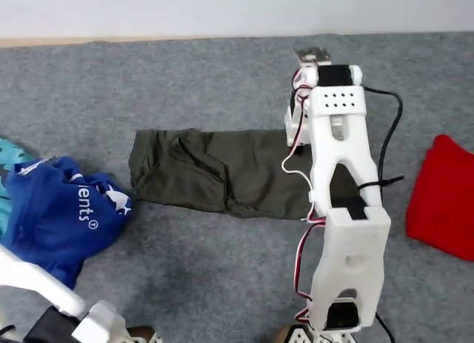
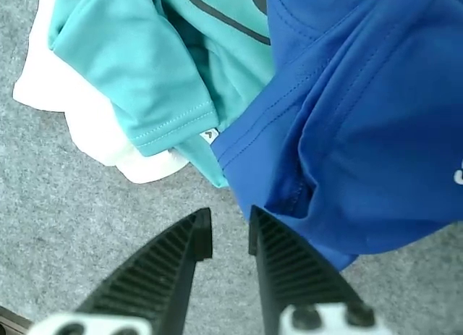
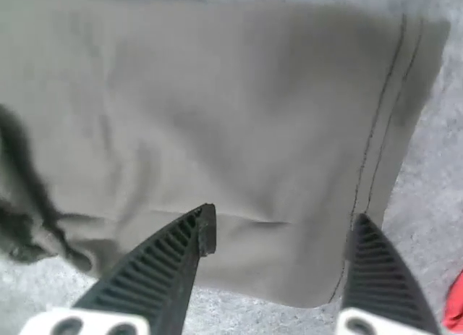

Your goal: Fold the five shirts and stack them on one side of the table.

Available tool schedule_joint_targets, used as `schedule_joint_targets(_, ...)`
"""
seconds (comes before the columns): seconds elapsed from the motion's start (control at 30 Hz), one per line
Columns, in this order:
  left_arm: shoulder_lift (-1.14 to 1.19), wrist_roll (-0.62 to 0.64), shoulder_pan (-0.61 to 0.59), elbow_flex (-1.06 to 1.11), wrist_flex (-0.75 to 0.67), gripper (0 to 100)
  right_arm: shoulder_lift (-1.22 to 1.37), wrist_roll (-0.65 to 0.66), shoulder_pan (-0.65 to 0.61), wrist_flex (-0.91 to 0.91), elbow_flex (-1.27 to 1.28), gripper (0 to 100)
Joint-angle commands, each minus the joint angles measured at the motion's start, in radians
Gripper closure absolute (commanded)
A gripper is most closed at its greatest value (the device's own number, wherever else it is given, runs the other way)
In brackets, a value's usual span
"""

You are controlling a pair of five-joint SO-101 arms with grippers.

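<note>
working on the olive-green fabric shirt (image 1: 215, 172), spread as a long, creased band across the middle of the grey felt-like table (image 1: 222, 76). hovering over its hemmed end with the right gripper (image 3: 283, 226), spread wide and gripping nothing. resting the left gripper (image 2: 230, 223) by the heap at the table's side, parted only a sliver and also empty, just beside the edge of the crumpled royal-blue jersey shirt (image 2: 362, 132), itself overlapping a teal sports shirt (image 2: 145, 60) and a white shirt (image 2: 65, 111). leaving a red fabric shirt (image 1: 444, 195) alone at the opposite edge.

probably early in the task, with 1 of 5 shirts spread on the table and 3 in an unfolded heap.

to fold well: lower onto the hem near the double stitch line, pinch every layer at once rather than just the top one, and lift only enough to clear the cloth. carry the end over toward the other end and line up the edges before letting go. beware of the creases near the middle bunching under the fold; smooth them first if possible.
</note>
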Motion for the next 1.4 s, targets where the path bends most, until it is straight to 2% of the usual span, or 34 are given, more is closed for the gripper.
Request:
schedule_joint_targets(0.0,-0.009,0.003,0.006,-0.007,-0.011,91,0.012,-0.037,0.041,0.033,-0.064,65.6)
schedule_joint_targets(0.27,-0.009,0.003,0.008,-0.007,-0.011,91,0.051,-0.031,0.096,-0.004,-0.066,65.5)
schedule_joint_targets(0.57,-0.009,0.003,0.008,-0.007,-0.012,91,0.183,-0.014,0.099,-0.117,-0.066,65.5)
schedule_joint_targets(0.87,-0.009,0.003,0.008,-0.007,-0.011,91,0.283,-0.012,0.101,-0.104,-0.069,65.9)
schedule_joint_targets(0.97,-0.009,0.003,0.008,-0.007,-0.011,91,0.286,-0.012,0.101,-0.091,-0.069,72.6)
schedule_joint_targets(1.17,-0.009,0.003,0.008,-0.007,-0.011,91,0.277,0.02,0.102,-0.094,-0.071,97.7)
schedule_joint_targets(1.23,-0.009,0.003,0.008,-0.007,-0.011,91,0.277,0.08,0.102,-0.079,-0.071,98.3)
schedule_joint_targets(1.37,-0.009,0.003,0.008,-0.007,-0.011,91,0.255,0.103,0.137,-0.042,-0.083,98.7)
